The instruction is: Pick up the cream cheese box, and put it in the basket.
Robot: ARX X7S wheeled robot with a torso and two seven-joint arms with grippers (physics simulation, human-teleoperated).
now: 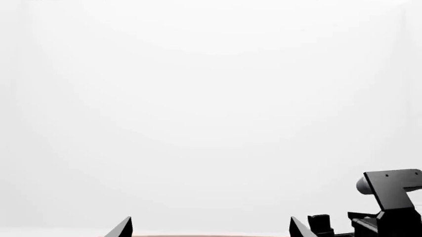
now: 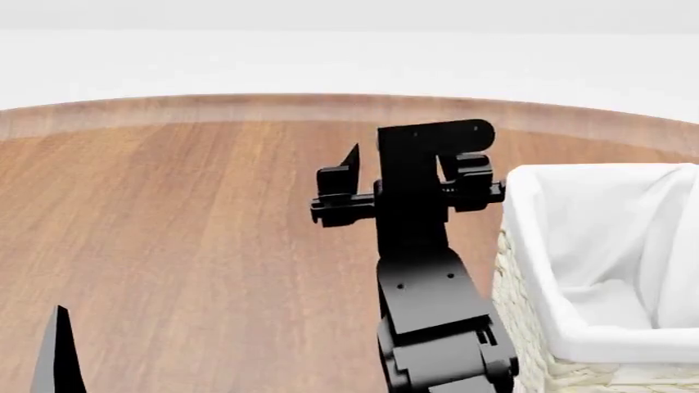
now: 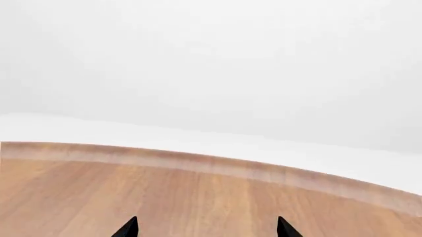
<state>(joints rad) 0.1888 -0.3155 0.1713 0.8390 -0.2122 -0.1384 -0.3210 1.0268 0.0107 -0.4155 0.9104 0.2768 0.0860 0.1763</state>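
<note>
Since the cream cheese box isn't visible anywhere, I'd pan the head over the desk (image 2: 196,246) first; both the right gripper (image 3: 205,228) and left gripper (image 1: 209,228) sit spread, empty, the right one beside the basket (image 2: 568,336).

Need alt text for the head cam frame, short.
A black robot arm reaches up over a bare wooden table, its right gripper raised near the far edge. A white cloth-lined wicker basket sits beside it at right. One dark left-gripper fingertip shows at lower left; no cream cheese box is visible.

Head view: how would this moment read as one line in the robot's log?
right gripper: open, empty, above table | left gripper: open, empty | basket: at right | cream cheese box: unseen
</note>
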